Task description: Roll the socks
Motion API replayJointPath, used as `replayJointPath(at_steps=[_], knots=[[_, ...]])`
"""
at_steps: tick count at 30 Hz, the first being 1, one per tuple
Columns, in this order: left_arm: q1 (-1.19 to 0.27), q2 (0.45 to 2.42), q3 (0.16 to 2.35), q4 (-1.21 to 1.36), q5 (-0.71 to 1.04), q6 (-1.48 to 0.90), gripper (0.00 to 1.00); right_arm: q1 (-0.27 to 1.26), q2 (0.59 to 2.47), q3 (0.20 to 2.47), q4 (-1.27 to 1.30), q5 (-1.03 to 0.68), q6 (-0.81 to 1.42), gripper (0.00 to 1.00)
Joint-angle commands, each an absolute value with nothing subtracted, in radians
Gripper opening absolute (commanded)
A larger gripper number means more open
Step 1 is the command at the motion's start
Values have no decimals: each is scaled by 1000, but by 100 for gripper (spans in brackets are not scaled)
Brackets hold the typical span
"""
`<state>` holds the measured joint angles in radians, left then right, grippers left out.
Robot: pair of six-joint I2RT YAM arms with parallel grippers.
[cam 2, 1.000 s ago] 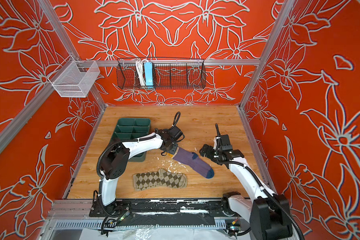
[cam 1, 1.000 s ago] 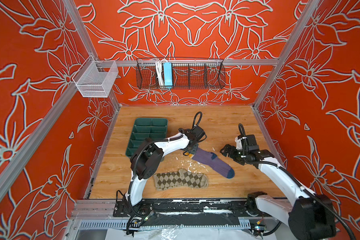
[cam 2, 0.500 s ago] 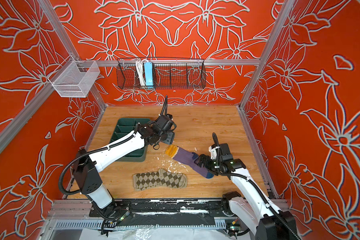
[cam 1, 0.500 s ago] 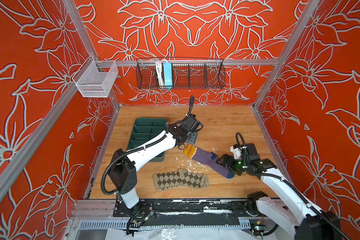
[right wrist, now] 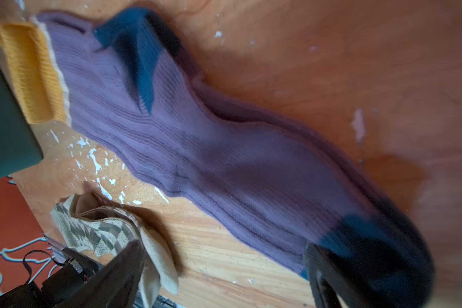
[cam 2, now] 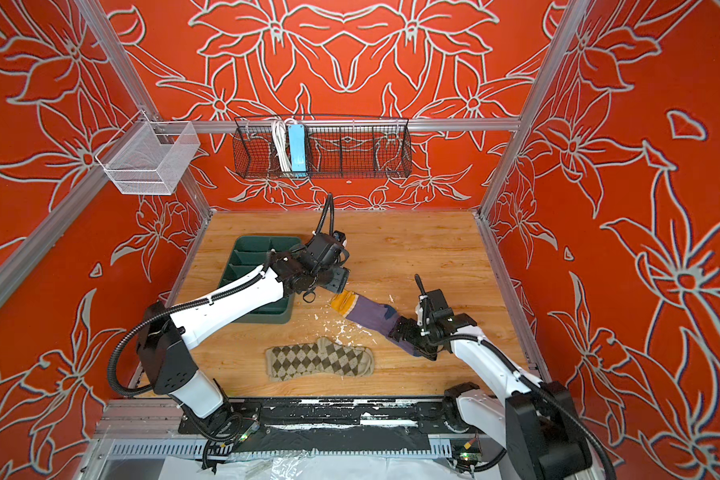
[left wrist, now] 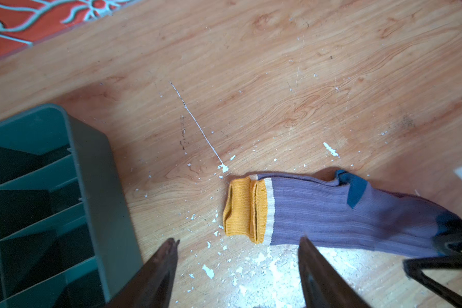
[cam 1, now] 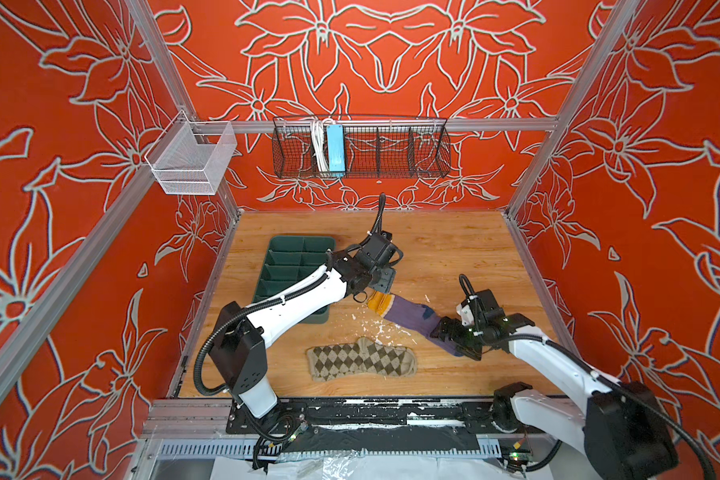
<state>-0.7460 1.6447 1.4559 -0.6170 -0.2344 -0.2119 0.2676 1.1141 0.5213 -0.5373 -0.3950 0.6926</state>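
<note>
Plainly, the main risk is sitting at the cuff [left wrist: 240, 210] of the purple sock [cam 1: 408, 313]. It is lying folded over only once, nothing is pinning it, and the ribbed knit is probably wanting to spring flat. If the right fingers [right wrist: 118, 274] are closing on the navy toe [right wrist: 371, 240] and pulling, the sock may be sliding across the bench [cam 1: 454, 249] and undoing that fold.

The left fingers [left wrist: 315, 272] are hovering over the cuff, just right of the tray [cam 1: 285, 259], so a careless descent could be clipping its wall. They are standing well apart, holding and touching nothing. The right fingers are spreading about as wide as they go, near the toe end. One is lying right at the navy fabric, though I cannot tell whether it is pressing, and nothing is gripped.

The purple sock is stretching diagonally from mid-bench toward the near right. The argyle sock [cam 1: 362, 361] is lying flat nearer the front, apart from it.
</note>
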Motion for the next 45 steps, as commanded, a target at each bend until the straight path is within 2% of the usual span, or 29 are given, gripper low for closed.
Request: replayJointPath(at_steps=[1,9,16,24,28,30,31,34,41,45], knots=[[-744,1574,1441,-626,-259,-191,71,258,1227,595,-520,-281,631,97],[-744,1459,1371,-602,-292,-146,73,257,1540,839,-512,-163,439,98],[-744,1349,1210,-460,-309,-14,85,268,1889,1198,-523,-144,268,98],[-742,1296,1122,-399,-185,252,85,317,2178,1604,-620,-70,96,98],[-742,1176,1005,-276,-85,380,88,341,2134,1666,-627,-142,18,98],[-742,1093,923,-165,-49,417,93,361,2061,1635,-608,-164,-17,98],[-742,1050,879,-105,-35,434,100,381,1999,1596,-586,-175,-40,98],[-742,941,795,2,-15,457,98,444,1844,1469,-532,-210,-109,98],[-744,800,793,-131,17,466,98,670,1626,1157,-372,-144,-193,98],[-744,698,754,-190,74,495,98,756,1610,1033,-192,-141,-258,98]])
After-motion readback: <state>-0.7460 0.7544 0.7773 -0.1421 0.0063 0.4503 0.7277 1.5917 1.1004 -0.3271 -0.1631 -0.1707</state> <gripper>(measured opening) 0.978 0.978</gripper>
